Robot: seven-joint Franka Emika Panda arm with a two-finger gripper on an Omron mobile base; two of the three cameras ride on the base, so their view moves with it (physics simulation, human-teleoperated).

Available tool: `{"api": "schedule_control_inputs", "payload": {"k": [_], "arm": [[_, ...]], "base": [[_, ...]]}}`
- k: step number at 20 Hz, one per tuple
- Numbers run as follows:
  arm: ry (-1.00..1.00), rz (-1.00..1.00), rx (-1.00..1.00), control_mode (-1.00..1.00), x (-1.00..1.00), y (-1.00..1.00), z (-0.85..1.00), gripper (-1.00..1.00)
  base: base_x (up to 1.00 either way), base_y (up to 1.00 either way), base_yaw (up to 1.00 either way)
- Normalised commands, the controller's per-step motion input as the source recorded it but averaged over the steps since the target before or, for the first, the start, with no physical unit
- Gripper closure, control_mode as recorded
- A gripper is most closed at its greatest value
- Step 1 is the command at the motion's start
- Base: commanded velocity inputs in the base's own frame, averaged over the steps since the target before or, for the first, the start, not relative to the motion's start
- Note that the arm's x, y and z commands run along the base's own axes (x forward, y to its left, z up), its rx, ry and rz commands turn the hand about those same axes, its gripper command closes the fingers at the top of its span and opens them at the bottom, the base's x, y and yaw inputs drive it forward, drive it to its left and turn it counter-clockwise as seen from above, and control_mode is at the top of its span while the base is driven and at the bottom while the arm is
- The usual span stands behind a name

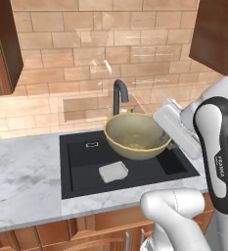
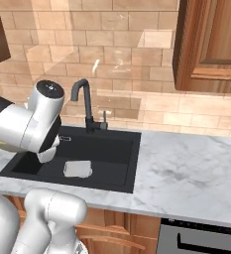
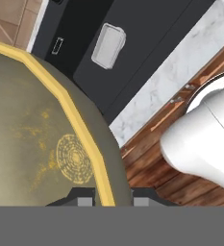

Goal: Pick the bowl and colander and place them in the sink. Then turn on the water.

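The yellow-tan bowl [image 1: 135, 135] with its golden rim hangs tilted above the black sink [image 1: 64, 166], in front of the dark curved faucet [image 1: 119, 93]. In the hand view my gripper [image 3: 112, 202] is shut on the bowl's [image 3: 31, 139] rim, one fingertip on the inside and one on the outside. My white hand [image 1: 176, 125] reaches the bowl from the right. From the right base view my arm covers most of the bowl, and the sink [image 2: 132, 166] and faucet [image 2: 85, 99] lie behind it. The colander is on the sink floor.
The light grey rectangular colander [image 1: 113, 171] lies on the sink floor. Marble counter runs left of the sink [image 1: 22, 176] and right of it [image 2: 186, 168]. Wooden wall cabinets [image 2: 211, 44] hang above. Lower cabinet fronts [image 3: 147, 158] are below the counter edge.
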Motion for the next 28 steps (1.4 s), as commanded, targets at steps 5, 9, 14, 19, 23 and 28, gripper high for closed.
{"api": "schedule_control_inputs", "payload": {"k": [5, 9, 14, 19, 23, 28], "arm": [[0.0, 0.03, 0.0, -1.0, 0.0, -0.12, -0.07, 1.0], [0.0, 0.03, -0.01, -1.0, 0.0, -0.09, -0.15, 1.0], [0.0, 0.04, -0.03, -1.0, 0.0, -0.06, -0.22, 1.0], [0.0, 0.02, -0.03, -1.0, 0.01, 0.0, -0.27, 1.0], [0.0, 0.01, -0.04, -1.0, 0.08, -0.01, -0.26, 1.0], [0.0, 0.0, -0.03, -1.0, 0.14, -0.1, -0.18, 1.0]], "base": [[0.0, 0.0, 0.0], [0.0, 0.0, 0.0], [0.0, 0.0, 0.0], [0.0, 0.0, 0.0], [0.0, 0.0, 0.0], [0.0, 0.0, 0.0]]}}
